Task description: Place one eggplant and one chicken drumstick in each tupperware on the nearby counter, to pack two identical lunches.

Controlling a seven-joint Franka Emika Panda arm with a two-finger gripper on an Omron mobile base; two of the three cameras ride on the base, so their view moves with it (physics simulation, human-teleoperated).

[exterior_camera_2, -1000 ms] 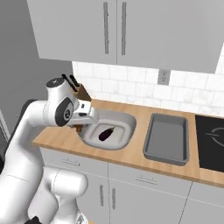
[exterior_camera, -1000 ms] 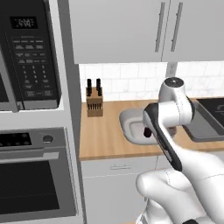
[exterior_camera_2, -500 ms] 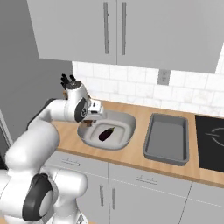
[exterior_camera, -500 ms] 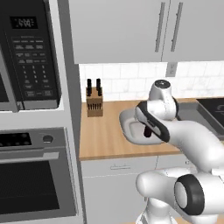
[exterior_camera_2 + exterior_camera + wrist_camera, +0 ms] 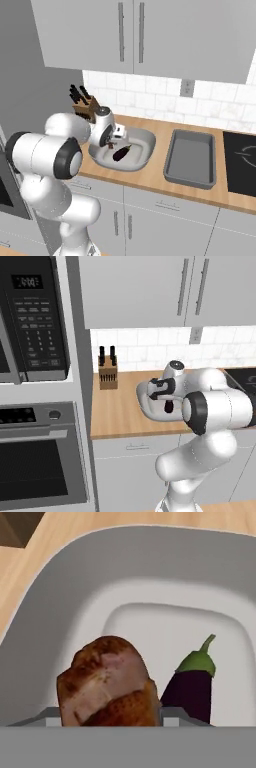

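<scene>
My gripper (image 5: 113, 140) hangs just over the light grey bowl-like tupperware (image 5: 145, 137), shut on a browned chicken drumstick (image 5: 107, 684). The drumstick sits between my fingertips in the hand view. One purple eggplant (image 5: 192, 687) with a green cap lies on the floor of that tupperware (image 5: 50, 612), beside and below the drumstick. From the right base view the eggplant (image 5: 121, 152) shows near the bowl's middle. The darker rectangular tupperware (image 5: 190, 155) stands to its right on the wooden counter (image 5: 155, 182). In the left base view my gripper (image 5: 167, 398) is over the bowl's rim (image 5: 142, 391).
A knife block (image 5: 85, 107) stands at the back of the counter, left of the bowl. The black stovetop (image 5: 242, 160) lies right of the dark tray. A microwave (image 5: 30, 321) and an oven (image 5: 40, 466) fill the tall unit at the left.
The arm has folded down and swung towards the light tupperware, carrying the drumstick lower over the bowl. The eggplant has stayed where it lay.
</scene>
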